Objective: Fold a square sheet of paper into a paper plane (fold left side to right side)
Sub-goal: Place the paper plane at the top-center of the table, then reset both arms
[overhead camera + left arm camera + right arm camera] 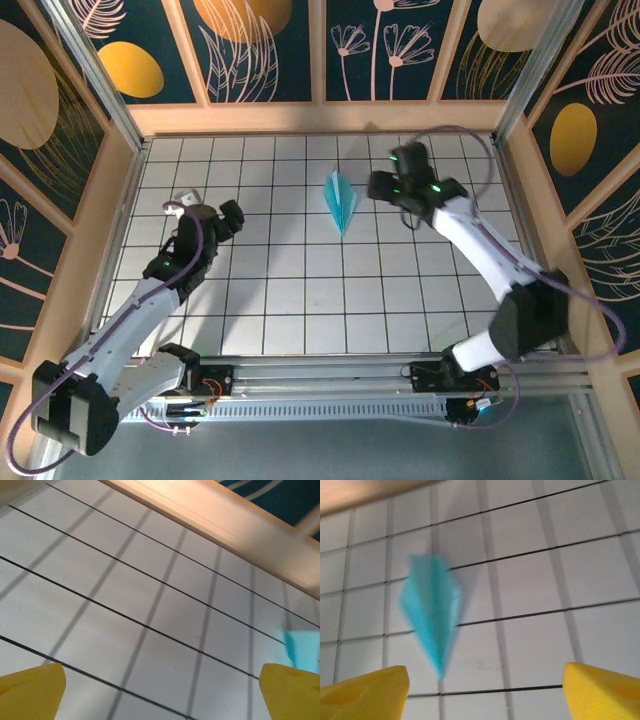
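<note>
Top view: I find the paper plane (341, 200) lying flat on the gridded table (300, 300), far centre, its nose toward the arm bases. The right gripper (385, 172) is near its right side; the left gripper (205, 210) is well apart.

Left wrist: fingers (30, 692) spread wide, empty; the plane's edge (300, 647) shows at right.

Right wrist: fingers (362, 690) wide apart, nothing held; the plane (432, 612) lies beyond them.

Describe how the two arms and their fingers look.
The left arm and right arm have white links with black joints and bases. A purple cable runs along each, and small green lights glow on both. The fingers are bright yellow wedges.
</note>
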